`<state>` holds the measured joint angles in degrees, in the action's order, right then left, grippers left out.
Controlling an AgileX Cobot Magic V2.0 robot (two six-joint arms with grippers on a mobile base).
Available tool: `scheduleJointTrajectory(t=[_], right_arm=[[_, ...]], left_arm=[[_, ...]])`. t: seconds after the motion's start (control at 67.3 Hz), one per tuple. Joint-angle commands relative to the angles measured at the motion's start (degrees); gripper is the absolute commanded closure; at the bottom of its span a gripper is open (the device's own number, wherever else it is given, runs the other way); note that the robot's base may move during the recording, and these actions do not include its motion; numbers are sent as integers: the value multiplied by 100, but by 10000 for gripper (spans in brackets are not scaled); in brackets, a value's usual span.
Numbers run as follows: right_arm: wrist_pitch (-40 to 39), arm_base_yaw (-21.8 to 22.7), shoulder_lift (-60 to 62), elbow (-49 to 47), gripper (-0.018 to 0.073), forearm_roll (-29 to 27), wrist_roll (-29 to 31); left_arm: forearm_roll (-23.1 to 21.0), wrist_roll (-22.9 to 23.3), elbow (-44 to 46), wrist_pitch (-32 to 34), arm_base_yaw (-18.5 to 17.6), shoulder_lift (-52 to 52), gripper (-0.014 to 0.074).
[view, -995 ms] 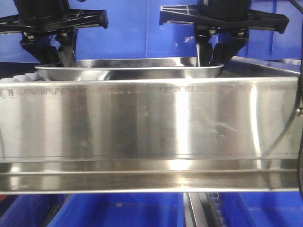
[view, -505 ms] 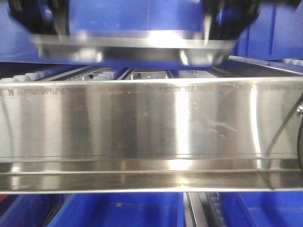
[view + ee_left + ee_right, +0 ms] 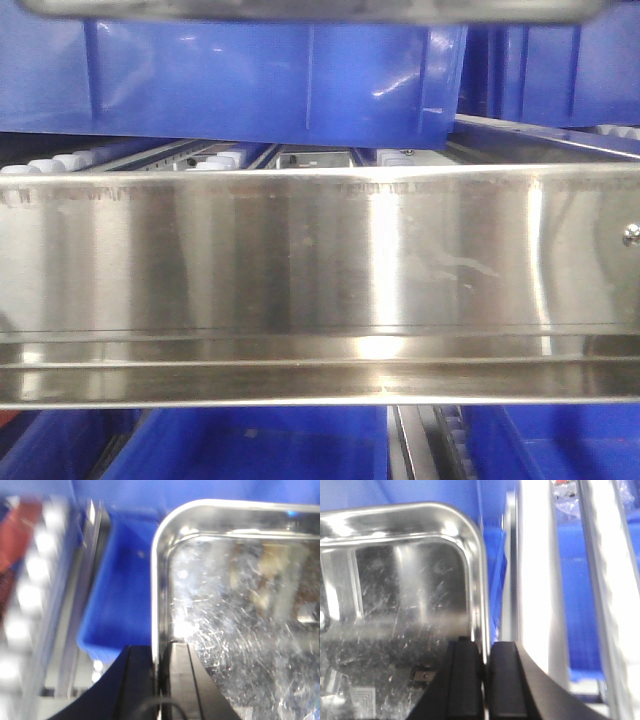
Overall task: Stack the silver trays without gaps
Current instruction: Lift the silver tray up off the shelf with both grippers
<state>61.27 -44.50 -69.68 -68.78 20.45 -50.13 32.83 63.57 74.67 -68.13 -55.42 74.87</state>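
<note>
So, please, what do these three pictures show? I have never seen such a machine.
It is a robot with two arms, each ending in a black two-finger gripper. One picture looks from the front at a long steel shelf rail with blue bins behind it. The other two come from cameras on the wrists. The left gripper pinches one side rim of a silver tray; the right gripper pinches the opposite rim. Both arms hold the tray up, above the bins.
</note>
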Motion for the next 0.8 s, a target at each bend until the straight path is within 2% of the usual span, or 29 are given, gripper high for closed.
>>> scheduleJointTrajectory(t=[0.0,0.119,0.193,0.416,0.683,0.787], right_arm=[[-257,-330,324,332,575,285,-358],[-97,-752,484,590,575,616,-910],[-1,-901,484,587,575,744,-961],[-24,-994,464,587,575,886,-976],[0,-994,368,587,575,927,-1017],[0,-994,242,587,575,927,-1040]], left_arm=[[312,537,-339,38,-529,-230,612],[501,985,-554,-101,-986,-321,612],[515,1033,-567,-117,-1113,-321,612],[753,1033,-567,-141,-1111,-321,612],[704,1033,-567,-183,-1066,-321,612],[637,861,-567,-183,-953,-321,612]])
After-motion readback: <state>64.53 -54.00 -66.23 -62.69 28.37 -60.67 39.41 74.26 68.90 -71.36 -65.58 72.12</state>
